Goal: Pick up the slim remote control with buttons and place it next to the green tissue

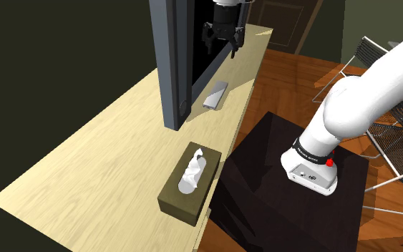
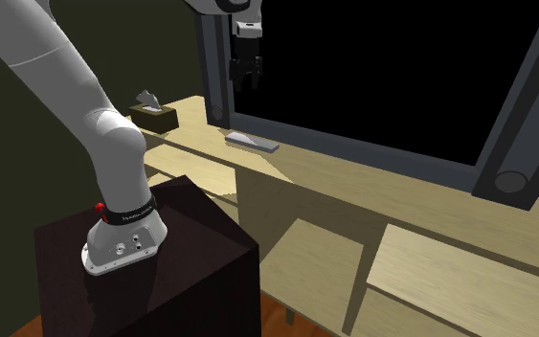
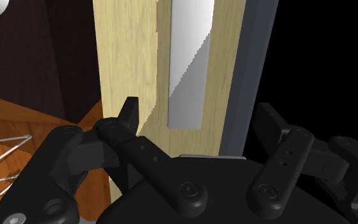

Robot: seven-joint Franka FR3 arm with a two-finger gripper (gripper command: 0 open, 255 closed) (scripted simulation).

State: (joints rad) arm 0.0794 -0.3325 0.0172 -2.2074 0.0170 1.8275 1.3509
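A slim plain grey remote [image 1: 215,94] lies flat on the light wooden table [image 1: 107,143], close to the foot of a big dark screen. In the second exterior view the remote [image 2: 253,142] rests just in front of the screen's lower frame. My black gripper [image 1: 223,39] hangs above the remote, apart from it, and shows again high in the second exterior view [image 2: 246,72]. Seen from the wrist, the gripper [image 3: 199,118] is open with nothing between its fingers [image 3: 131,111], and the remote [image 3: 190,70] stretches away beyond them. The dark olive tissue box [image 1: 190,179], with a white tissue sticking out, stands near the table's front edge.
The grey-framed screen [image 1: 171,64] stands upright along the table right beside the remote. My dark stand [image 1: 293,193] adjoins the table edge near the tissue box [image 2: 154,117]. Wire chairs [image 1: 400,129] stand on the wooden floor at the shoulder view's right.
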